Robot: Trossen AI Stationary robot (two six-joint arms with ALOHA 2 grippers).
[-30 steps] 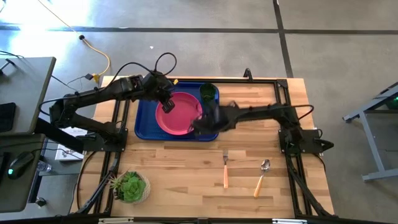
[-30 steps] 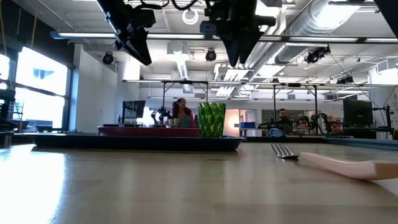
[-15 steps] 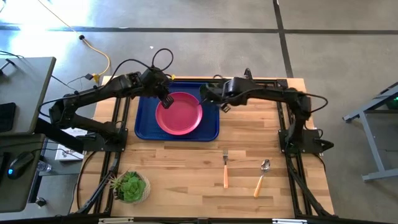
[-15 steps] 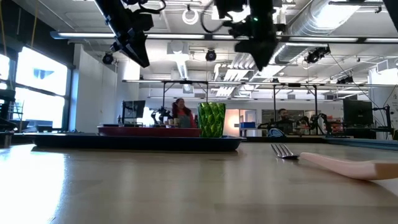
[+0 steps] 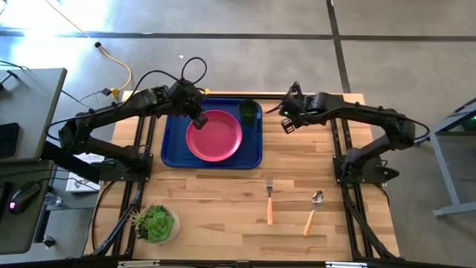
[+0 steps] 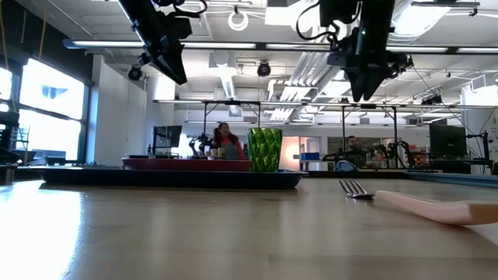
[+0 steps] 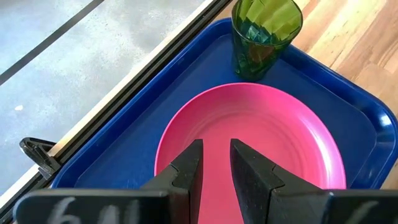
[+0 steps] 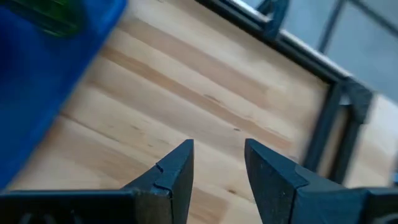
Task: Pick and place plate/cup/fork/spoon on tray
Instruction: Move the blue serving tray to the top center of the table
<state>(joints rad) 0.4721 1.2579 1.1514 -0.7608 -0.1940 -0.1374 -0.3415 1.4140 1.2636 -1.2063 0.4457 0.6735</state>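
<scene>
Tray loaded with plate and cup; cutlery on the table.

My left gripper (image 7: 214, 163) hangs above the pink-red plate (image 5: 214, 135), fingers a narrow gap apart, empty. My right gripper (image 8: 217, 163) hangs over bare wood just beside the tray (image 5: 172, 149), fingers slightly parted, empty. Green cup (image 5: 248, 111) stands upright in the tray's far right corner, beside the plate. Fork (image 5: 269, 201) and spoon (image 5: 312, 211) lie near each other on the table (image 5: 216, 208), the fork close to the tray.

left tool (image 5: 198, 119): raised, fingers slightly apart, empty | right tool (image 5: 286, 123): raised, fingers apart, empty
</scene>
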